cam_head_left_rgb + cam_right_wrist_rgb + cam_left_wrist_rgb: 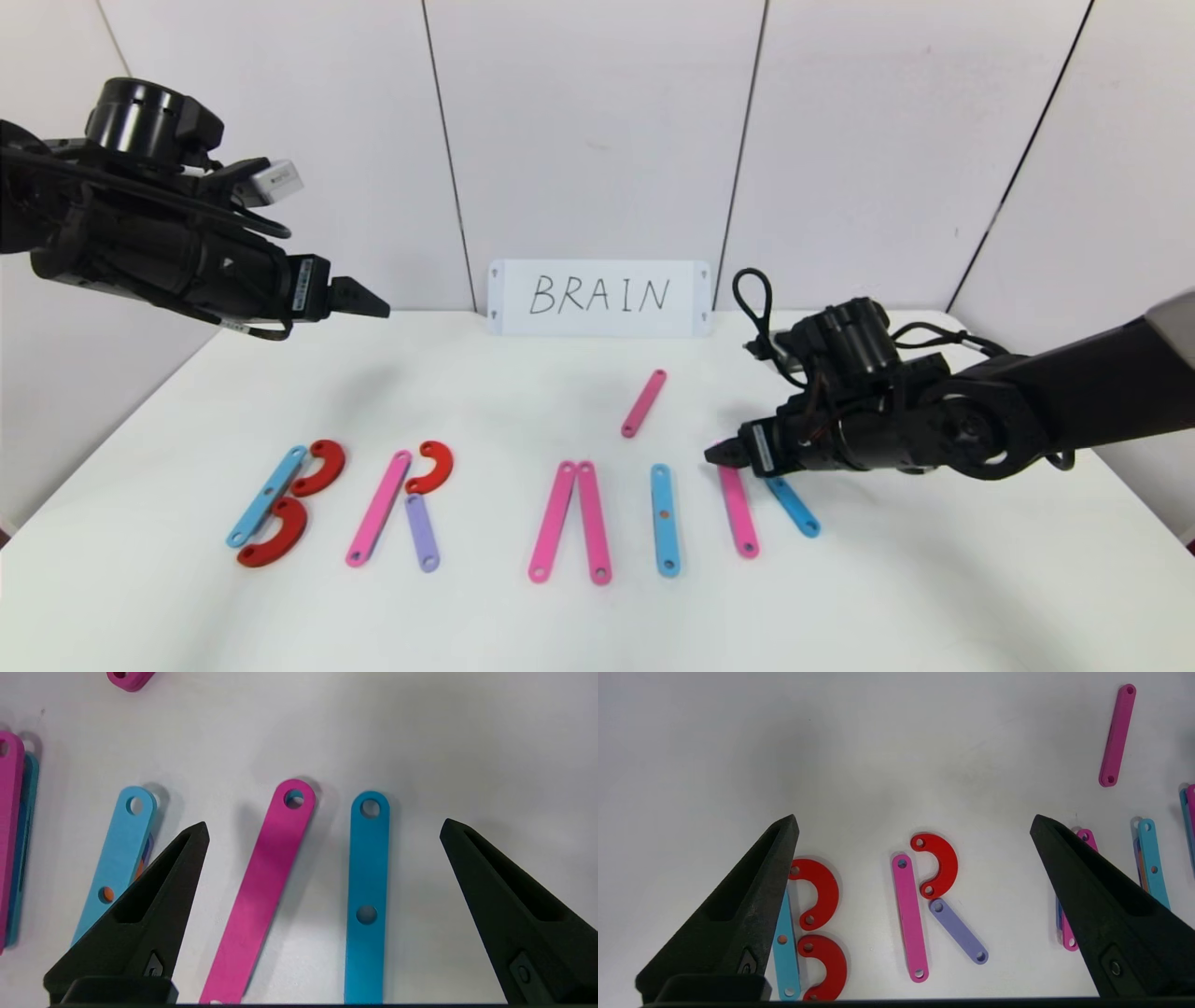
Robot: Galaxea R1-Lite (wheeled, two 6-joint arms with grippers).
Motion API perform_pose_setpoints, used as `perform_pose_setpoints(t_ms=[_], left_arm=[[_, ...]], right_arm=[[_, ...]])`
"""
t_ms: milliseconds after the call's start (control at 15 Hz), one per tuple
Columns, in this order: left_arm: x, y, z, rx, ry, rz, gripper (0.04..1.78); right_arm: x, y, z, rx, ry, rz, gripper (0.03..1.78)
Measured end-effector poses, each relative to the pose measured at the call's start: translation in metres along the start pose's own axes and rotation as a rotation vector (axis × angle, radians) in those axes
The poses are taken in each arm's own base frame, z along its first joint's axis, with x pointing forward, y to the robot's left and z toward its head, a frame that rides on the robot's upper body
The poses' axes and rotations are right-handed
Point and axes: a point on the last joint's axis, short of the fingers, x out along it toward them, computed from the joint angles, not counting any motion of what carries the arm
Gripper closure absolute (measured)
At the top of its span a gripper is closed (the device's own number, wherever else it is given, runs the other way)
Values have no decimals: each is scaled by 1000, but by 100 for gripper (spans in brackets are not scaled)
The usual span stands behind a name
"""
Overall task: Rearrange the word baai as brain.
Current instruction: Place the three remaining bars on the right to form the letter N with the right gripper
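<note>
The word lies along the table's front. B is a light-blue strip (267, 495) with two red curves (319, 467). R is a pink strip (378, 508), a red curve (431, 467) and a short purple strip (422, 532). Two pink strips (569, 521) stand as an A without a bar. A light-blue strip (664, 519) is the I. At the right lie a pink strip (738, 511) and a light-blue strip (794, 507), both also in the right wrist view (261, 891) (368, 896). My right gripper (711, 455) is open, low over these two. My left gripper (378, 306) is open, raised at the far left.
A loose pink strip (644, 402) lies behind the word, between the A and the right pair. A white card (599, 297) with handwritten BRAIN stands at the back wall. The table's front edge is close to the letters.
</note>
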Motion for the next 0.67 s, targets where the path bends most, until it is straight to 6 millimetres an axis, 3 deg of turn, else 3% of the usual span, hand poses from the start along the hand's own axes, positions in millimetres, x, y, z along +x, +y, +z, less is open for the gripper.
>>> perform_pose_setpoints(t_ms=[667], left_arm=[[0,0,0,0,-2,0,8]], right_arm=[[23,13,1,-9,22,15,8]])
